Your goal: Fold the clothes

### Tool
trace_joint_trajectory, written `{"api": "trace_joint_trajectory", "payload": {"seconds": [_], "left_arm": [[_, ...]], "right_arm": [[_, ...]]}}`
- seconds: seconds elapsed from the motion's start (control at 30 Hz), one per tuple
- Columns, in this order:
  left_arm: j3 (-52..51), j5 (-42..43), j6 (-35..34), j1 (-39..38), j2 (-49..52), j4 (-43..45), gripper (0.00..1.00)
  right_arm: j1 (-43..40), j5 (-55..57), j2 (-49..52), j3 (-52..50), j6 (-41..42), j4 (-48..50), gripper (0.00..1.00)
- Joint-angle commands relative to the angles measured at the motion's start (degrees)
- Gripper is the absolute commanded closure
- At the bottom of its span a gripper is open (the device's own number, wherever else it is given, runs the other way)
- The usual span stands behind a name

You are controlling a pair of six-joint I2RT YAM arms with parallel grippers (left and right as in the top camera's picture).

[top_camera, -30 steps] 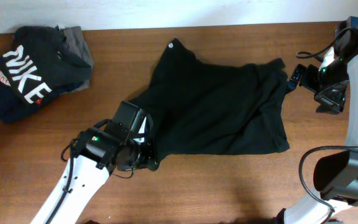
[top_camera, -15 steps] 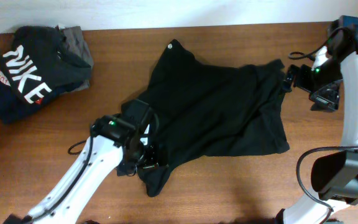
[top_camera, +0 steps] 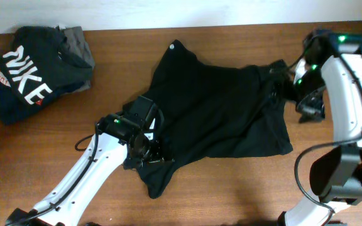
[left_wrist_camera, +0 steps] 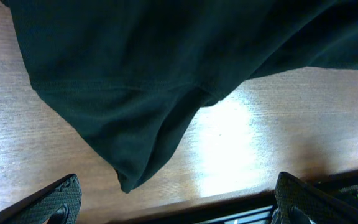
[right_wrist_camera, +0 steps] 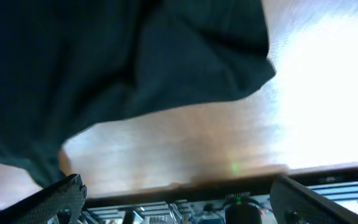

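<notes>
Black T-shirt [top_camera: 219, 107]: near-left sleeve [top_camera: 156, 179] just released, spread out | left gripper [top_camera: 147, 150]: apart, empty | right gripper [top_camera: 285, 85]: apart, empty | you can likely start folding.

Dark NIKE garment [top_camera: 27, 75] overlaps grey garment [top_camera: 79, 41]

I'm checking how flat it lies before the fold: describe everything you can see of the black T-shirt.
The black T-shirt is plain soft fabric, short-sleeved, with a small white round mark at the tip of the far-left sleeve. It lies spread but rumpled on the wooden table, with one sleeve sticking out toward the near edge.
</notes>
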Motion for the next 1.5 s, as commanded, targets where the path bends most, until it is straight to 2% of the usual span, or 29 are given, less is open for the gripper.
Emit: {"api": "trace_joint_trajectory", "payload": {"seconds": [0.0,0.3,0.37,0.43,0.57,0.67,0.9,0.97,1.03,1.23,1.3,1.33,1.37,1.4,1.43,1.47], "left_arm": [[0.4,-2.0,1.2,0.4,-0.2,0.4,0.01],[0.4,-3.7,1.2,0.4,-0.2,1.2,0.01],[0.4,-4.0,1.2,0.4,-0.2,1.5,0.01],[0.4,-4.5,1.2,0.4,-0.2,1.9,0.01],[0.4,-4.8,1.2,0.4,-0.2,1.8,0.01],[0.4,-4.8,1.2,0.4,-0.2,1.7,0.01],[0.4,-4.8,1.2,0.4,-0.2,1.7,0.01],[0.4,-4.8,1.2,0.4,-0.2,1.7,0.01],[0.4,-4.8,1.2,0.4,-0.2,1.6,0.01],[0.4,-4.8,1.2,0.4,-0.2,1.6,0.01],[0.4,-4.8,1.2,0.4,-0.2,1.6,0.01],[0.4,-4.8,1.2,0.4,-0.2,1.6,0.01],[0.4,-4.8,1.2,0.4,-0.2,1.6,0.01],[0.4,-4.8,1.2,0.4,-0.2,1.6,0.01],[0.4,-4.8,1.2,0.4,-0.2,1.6,0.01],[0.4,-4.8,1.1,0.4,-0.2,1.6,0.01]], "right_arm": [[0.2,-0.1,-0.4,-8.5,0.5,3.2,0.01],[0.5,1.5,-0.4,-23.3,-2.5,17.6,0.02],[0.5,1.8,-0.3,-25.2,-2.5,22.3,0.30],[0.5,1.8,-0.3,-26.3,-2.4,25.6,0.50],[0.5,1.7,-0.2,-28.7,-2.4,30.4,0.49],[0.5,1.7,-0.2,-30.6,-2.4,33.2,0.40],[0.5,2.7,-0.2,-33.5,-3.6,40.1,0.42],[0.5,2.7,-0.2,-33.5,-4.9,40.9,0.52],[0.5,2.7,-0.2,-33.4,-7.1,41.6,0.56],[0.5,4.4,-0.2,-33.2,-9.2,42.3,0.47],[0.5,4.7,-0.2,-33.2,-10.2,42.2,0.47],[0.5,4.9,-0.2,-33.2,-10.2,42.1,0.50],[0.5,4.9,-0.2,-33.2,-10.2,42.0,0.61],[0.5,4.8,-0.2,-33.2,-10.0,41.8,0.66],[0.5,4.8,-0.2,-33.2,-9.9,41.2,0.75],[0.5,4.9,-0.2,-33.2,-9.5,40.9,0.78]]}}
